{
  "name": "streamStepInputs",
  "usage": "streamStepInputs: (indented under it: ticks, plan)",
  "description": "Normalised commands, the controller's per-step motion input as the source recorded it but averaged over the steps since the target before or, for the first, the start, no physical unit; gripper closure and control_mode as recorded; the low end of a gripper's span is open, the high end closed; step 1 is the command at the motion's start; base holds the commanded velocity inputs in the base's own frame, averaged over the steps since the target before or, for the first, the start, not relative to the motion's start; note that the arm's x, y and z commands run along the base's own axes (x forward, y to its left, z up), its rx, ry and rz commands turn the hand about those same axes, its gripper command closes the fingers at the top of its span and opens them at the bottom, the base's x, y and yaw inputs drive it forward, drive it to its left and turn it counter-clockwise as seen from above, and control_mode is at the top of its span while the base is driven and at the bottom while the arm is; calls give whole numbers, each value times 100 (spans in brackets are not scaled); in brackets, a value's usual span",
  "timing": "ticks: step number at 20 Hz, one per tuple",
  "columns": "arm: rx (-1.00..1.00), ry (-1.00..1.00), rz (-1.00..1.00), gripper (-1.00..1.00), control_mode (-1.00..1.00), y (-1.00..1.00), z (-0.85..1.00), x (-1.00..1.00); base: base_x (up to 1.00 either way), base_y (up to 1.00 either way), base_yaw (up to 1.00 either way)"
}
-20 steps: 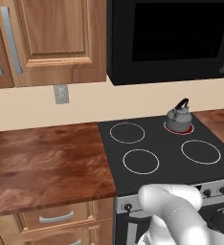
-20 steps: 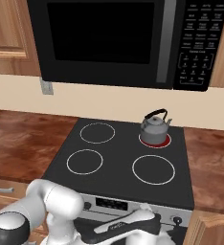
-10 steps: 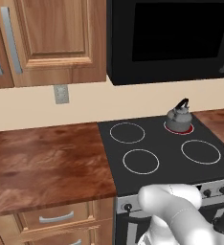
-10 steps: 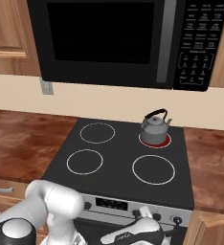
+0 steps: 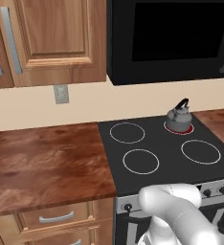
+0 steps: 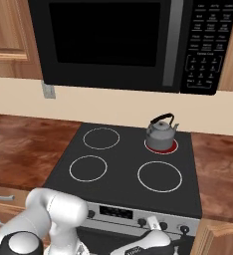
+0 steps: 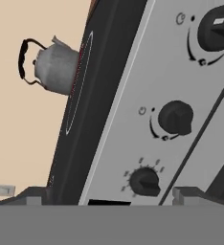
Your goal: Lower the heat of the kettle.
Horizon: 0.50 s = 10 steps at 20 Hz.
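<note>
Kettle (image 6: 161, 133) sits on red-glowing burner (image 6: 161, 145) at stove's 1 o'clock. Gripper (image 7: 104, 200) faces front-panel knobs (image 7: 175, 117); fingers (image 7: 190, 194) spread apart, grasping nothing.

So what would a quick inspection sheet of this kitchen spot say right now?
Surface: black stove top, four ring burners.
Job's things: kettle upright on the back right burner, which glows red; control knobs on the stove front.
Clutter: nothing seen.
Grippers: gripper low at the stove's front panel, near the knobs; open or shut unclear.
Cables: nothing seen.
Surroundings: wooden counter, microwave, cabinets, wall outlet.
</note>
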Motion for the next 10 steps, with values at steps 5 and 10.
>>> streamStepInputs:
  ticks: [5, 10]
  plan:
    - [0, 0, 0, -100, -100, -3, -1, 10, 0, 0, 0]
    - [0, 0, 0, -100, -100, 0, -3, 14, 0, 0, 0]
